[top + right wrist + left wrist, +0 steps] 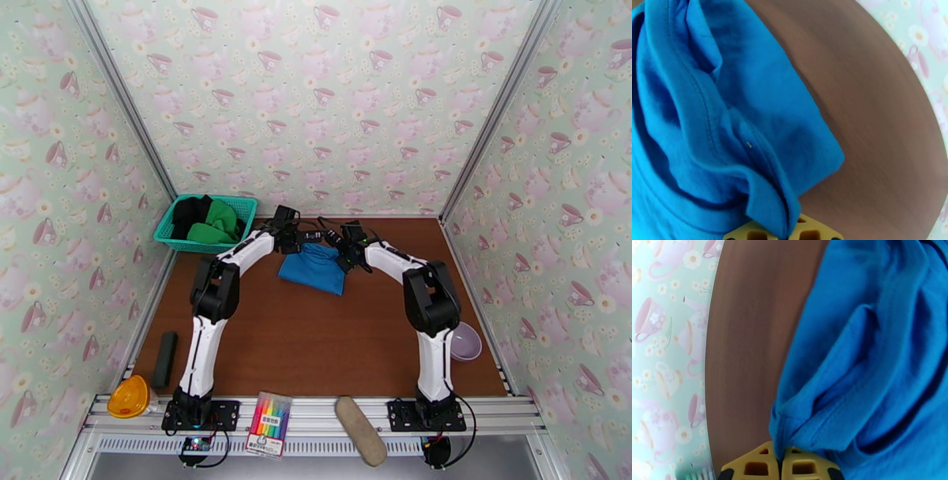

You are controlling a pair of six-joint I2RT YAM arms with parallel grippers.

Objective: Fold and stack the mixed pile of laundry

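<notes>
A: Why do both arms meet in the middle of the overhead view?

B: Each one has an edge of the blue garment point(312, 270). The left gripper point(781, 463) is pinched tight on a bunched hem at the bottom of its wrist view. The right gripper point(787, 233) is clamped on a folded edge in the same way.

A: And where is the cloth itself?

B: It lies rumpled at centre frame on the brown table point(316, 347). Its upper edge seems raised by the two pinches, I judge so that it can be drawn out flat for folding.

A: And the other two?

B: The green garment point(215, 223) and the black garment point(188, 215) sit in the teal basket point(167, 234) at upper left, likely waiting their turn.
</notes>
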